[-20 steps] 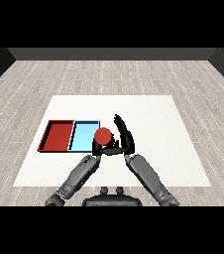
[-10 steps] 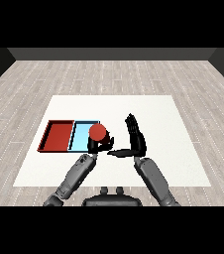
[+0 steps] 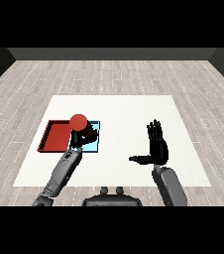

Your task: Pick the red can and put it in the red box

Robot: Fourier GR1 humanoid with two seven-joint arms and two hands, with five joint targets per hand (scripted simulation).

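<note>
The red can (image 3: 78, 121) sits in the left hand (image 3: 84, 135), whose fingers curl round it, above the seam between the red tray (image 3: 54, 137) at nine o'clock and the light blue tray (image 3: 96, 141). At four o'clock, well apart, the right hand (image 3: 157, 148) stands over the white surface (image 3: 129, 111), fingers straight and spread.

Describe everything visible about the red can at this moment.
The red can is a small plain red cylinder, with no label visible. It looks upright, its round top toward the view. The left hand curls round its lower part, hiding its base. In the view it sits over the border between the red tray and the light blue tray; whether it touches either cannot be told.
</note>
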